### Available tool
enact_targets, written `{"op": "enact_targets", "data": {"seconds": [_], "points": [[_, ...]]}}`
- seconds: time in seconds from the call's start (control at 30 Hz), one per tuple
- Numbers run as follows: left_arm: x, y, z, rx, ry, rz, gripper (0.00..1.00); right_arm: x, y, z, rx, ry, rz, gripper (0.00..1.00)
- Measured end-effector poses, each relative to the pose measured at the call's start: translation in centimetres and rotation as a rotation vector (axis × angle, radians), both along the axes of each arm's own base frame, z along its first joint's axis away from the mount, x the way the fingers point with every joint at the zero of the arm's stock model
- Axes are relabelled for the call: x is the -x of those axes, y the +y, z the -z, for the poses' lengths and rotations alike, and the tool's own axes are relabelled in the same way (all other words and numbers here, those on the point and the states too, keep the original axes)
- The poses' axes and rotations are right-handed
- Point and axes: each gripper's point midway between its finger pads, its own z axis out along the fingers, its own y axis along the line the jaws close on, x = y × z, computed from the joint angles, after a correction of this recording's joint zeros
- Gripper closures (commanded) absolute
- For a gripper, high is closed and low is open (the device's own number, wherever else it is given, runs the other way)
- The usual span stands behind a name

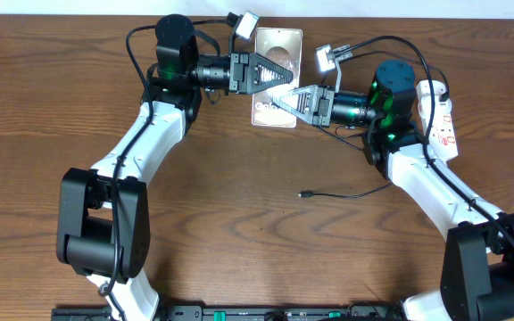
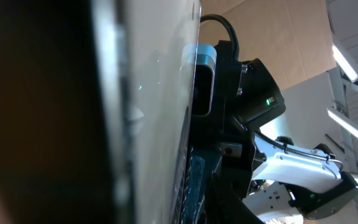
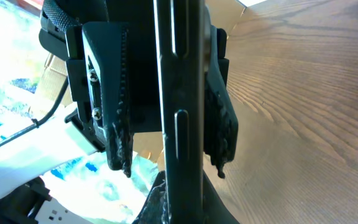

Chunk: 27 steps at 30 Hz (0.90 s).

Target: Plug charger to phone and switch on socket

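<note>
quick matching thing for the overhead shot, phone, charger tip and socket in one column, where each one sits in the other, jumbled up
Things:
1. phone
2. charger tip
3. socket

Places:
a. over at the right, beside the right arm
b. far middle, where the left gripper and right gripper come together
c. loose on the bare wood near the middle

Pairs: 1-b, 2-c, 3-a

A brown wood-grain table [image 1: 239, 241]; in the left wrist view, what may be a cardboard panel [image 2: 291, 43].
</note>
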Motion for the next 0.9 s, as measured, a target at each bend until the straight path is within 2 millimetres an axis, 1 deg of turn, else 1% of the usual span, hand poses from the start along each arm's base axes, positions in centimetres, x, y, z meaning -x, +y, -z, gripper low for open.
{"op": "enact_targets", "data": {"seconds": [0.13, 0.27, 0.47, 0.87, 0.9], "points": [[-0.11, -0.01, 0.01, 0.0, 0.003, -0.006, 0.73, -0.02, -0.04, 0.0, 0.0, 0.001, 0.0, 0.99], [-0.16, -0.03, -0.05, 0.001, 0.002, -0.01, 0.81, 0.01, -0.05, 0.03, 0.001, 0.014, -0.002, 0.99], [-0.17, -0.02, -0.26, 0.007, -0.022, -0.012, 0.81, 0.11, -0.07, -0.33, 0.002, 0.02, -0.004, 0.99], [0.04, -0.2, 0.05, 0.004, -0.001, -0.005, 0.81, 0.46, -0.25, 0.04, 0.012, 0.063, -0.024, 0.99], [0.05, -0.22, 0.05, 0.004, -0.001, -0.005, 0.86, 0.48, -0.28, 0.03, 0.012, 0.063, -0.025, 0.99]]}}
